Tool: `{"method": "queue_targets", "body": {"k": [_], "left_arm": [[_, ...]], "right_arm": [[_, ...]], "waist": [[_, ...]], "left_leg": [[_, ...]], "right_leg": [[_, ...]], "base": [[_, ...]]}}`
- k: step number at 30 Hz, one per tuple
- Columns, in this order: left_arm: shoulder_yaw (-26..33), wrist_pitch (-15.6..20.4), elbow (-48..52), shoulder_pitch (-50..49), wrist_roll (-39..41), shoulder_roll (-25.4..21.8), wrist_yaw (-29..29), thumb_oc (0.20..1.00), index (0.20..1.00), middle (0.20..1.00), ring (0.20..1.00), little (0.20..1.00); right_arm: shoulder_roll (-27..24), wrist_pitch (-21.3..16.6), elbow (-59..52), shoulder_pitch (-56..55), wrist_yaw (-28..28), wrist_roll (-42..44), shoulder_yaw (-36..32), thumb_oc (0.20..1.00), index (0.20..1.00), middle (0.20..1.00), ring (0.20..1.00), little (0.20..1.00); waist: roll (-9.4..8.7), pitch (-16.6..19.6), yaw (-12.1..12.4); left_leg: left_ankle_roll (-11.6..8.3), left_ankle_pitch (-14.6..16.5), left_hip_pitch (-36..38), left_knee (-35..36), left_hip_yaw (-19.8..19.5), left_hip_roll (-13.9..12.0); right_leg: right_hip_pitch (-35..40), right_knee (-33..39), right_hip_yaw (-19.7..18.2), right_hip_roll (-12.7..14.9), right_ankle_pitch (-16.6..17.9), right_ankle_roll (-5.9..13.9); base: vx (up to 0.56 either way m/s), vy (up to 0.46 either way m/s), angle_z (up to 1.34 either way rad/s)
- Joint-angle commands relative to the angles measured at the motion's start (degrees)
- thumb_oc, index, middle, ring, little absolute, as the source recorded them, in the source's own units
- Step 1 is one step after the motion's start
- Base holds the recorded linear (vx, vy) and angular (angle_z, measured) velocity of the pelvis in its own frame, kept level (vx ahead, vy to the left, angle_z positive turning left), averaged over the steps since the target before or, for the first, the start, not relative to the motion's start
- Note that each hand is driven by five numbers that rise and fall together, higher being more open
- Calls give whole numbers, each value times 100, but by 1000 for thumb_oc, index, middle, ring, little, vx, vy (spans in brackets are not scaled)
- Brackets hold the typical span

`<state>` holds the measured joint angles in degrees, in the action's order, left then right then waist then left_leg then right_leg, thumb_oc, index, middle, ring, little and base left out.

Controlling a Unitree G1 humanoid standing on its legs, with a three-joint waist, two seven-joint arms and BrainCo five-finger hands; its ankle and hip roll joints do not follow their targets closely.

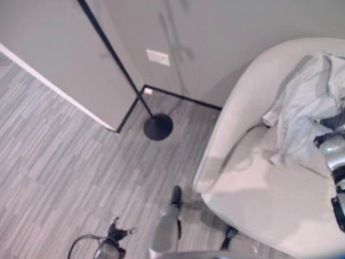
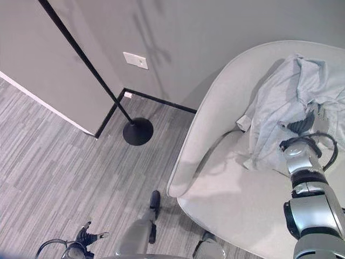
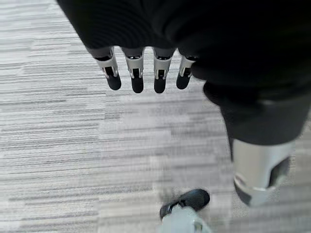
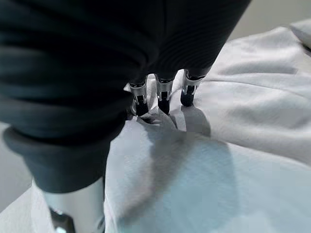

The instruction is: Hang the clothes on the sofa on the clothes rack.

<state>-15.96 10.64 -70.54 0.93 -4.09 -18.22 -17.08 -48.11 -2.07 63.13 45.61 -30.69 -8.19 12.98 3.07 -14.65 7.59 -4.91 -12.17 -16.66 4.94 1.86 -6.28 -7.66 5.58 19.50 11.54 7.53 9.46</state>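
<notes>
Your right hand (image 4: 160,92) is already at the garment: in its wrist view the dark-tipped fingers (image 4: 188,94) reach down with their tips on or just above the pale cloth, fairly straight rather than curled, with no fold visibly pinched between them and the thumb, so read it as open and not yet gripping. Directly beyond and beneath those fingertips lies the light blue-grey shirt (image 2: 285,102), crumpled against the backrest of the curved grey sofa (image 2: 215,194). From the head camera, its bulk runs from the top of the backrest down toward the seat, with a loose cuff or hem trailing off at the lower edge toward the sofa's open side. Your right arm comes up from below into that lower part of the heap, so the cloth lies ahead of and above the hand along the backrest. Your left hand (image 3: 146,73) hangs over the striped floor (image 1: 64,178) with its fingers straight and holding nothing, well apart from the sofa. The right hand is plainly the nearer one. The black clothes rack (image 1: 158,126), a slanted pole on a round base, stands by the wall corner off to your left, well apart from the shirt; the carry will likely have to cross that way once you have closed on a firm fold.
</notes>
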Motion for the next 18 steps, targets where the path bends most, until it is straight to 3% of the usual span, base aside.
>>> {"method": "queue_targets", "body": {"k": [1, 4, 5, 6, 7, 9, 12, 18], "left_arm": [[-434, 177, -80, 374, -92, -121, -306, 1000, 1000, 1000, 1000, 1000], [-394, 198, -35, 384, 23, -118, -403, 1000, 1000, 1000, 1000, 1000], [-358, 202, -21, 404, 98, -105, -429, 1000, 1000, 1000, 1000, 1000], [-325, 206, -12, 422, 155, -93, -455, 1000, 1000, 1000, 1000, 1000], [-323, 205, 12, 437, 147, -84, -497, 1000, 1000, 1000, 1000, 1000], [-592, 209, 252, 382, -112, -33, -609, 1000, 1000, 1000, 1000, 1000], [-949, 132, 412, 428, -549, -102, -793, 1000, 1000, 1000, 1000, 1000], [-1103, 99, 512, 427, -895, -159, -951, 1000, 1000, 1000, 1000, 1000]], "right_arm": [[-612, -419, 14, 774, -243, 729, 382, 1000, 1000, 1000, 1000, 1000], [-476, -346, 393, 1060, -221, 543, 810, 1000, 1000, 1000, 1000, 1000], [-408, -281, 545, 1119, -143, 433, 991, 730, 730, 730, 730, 730], [-314, -194, 692, 1167, -51, 331, 1149, 523, 523, 523, 523, 523], [-216, -110, 868, 1184, 41, 184, 1300, 225, 225, 225, 225, 225], [429, 203, 1534, 1088, 279, -481, 1769, 200, 200, 200, 200, 200], [1399, 357, 2159, 795, 178, -491, 1565, 200, 200, 200, 200, 200], [1765, 308, 1824, 456, -129, -416, 1421, 200, 200, 200, 200, 200]], "waist": [[-61, -124, 168], [-58, -193, 232], [-77, -221, 237], [-94, -252, 239], [-103, -272, 241], [-121, -351, 243], [-73, -409, 222], [-103, -356, 142]], "left_leg": [[-292, 601, 25, -256, -162, -282], [-357, 501, -50, -202, -146, -383], [-377, 469, -68, -193, -140, -419], [-393, 441, -83, -181, -137, -455], [-407, 420, -88, -171, -139, -484], [-442, 346, -119, -126, -143, -563], [-450, 313, -179, -74, -141, -563], [-430, 370, -61, -75, -121, -531]], "right_leg": [[-570, -58, -215, 274, 273, 180], [-675, -58, -215, 197, 249, 165], [-703, -58, -218, 163, 237, 153], [-722, -58, -225, 133, 227, 140], [-730, -58, -217, 104, 214, 128], [-771, -58, -205, 15, 195, 90], [-875, -58, -241, -6, 211, 88], [-775, -58, -272, 48, 199, 105]], "base": [[-20, -122, -3], [-6, -60, -2], [-15, -68, -5], [-13, -71, -3], [-21, -89, -3], [-42, -82, -7], [-64, 4, -8], [-11, 16, 0]]}}
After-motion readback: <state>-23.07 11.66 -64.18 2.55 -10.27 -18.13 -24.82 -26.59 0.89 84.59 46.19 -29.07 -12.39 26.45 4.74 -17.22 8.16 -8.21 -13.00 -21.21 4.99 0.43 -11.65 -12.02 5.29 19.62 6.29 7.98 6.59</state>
